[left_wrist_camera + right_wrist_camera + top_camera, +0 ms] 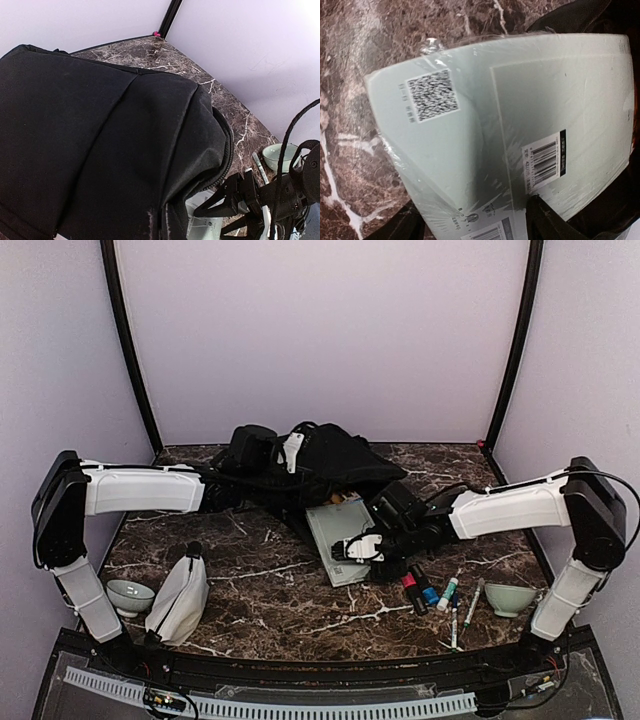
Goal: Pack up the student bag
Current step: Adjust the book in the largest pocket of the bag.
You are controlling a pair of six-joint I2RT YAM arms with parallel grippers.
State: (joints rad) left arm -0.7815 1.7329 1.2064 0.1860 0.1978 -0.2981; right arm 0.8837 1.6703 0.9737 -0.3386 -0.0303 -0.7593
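Note:
The student bag (335, 465), a large black backpack, lies at the back middle of the table and fills the left wrist view (100, 130). My left gripper (292, 452) is shut on its fabric and holds the zippered flap up; its fingers are hidden in its own view. A pale green shrink-wrapped notebook (338, 530) lies with its far end at the bag's mouth. My right gripper (358, 548) stands open over the notebook's near edge (472, 225). One finger rests on the cover (545, 220), the other is off the edge over the table. The notebook (520, 110) carries barcode stickers.
A white-grey pouch (178, 600) and a pale green bowl (130, 593) sit at the front left. Several markers (420, 590), pens (470, 605) and a second bowl (510, 598) lie at the front right. Purple walls close in the back and both sides.

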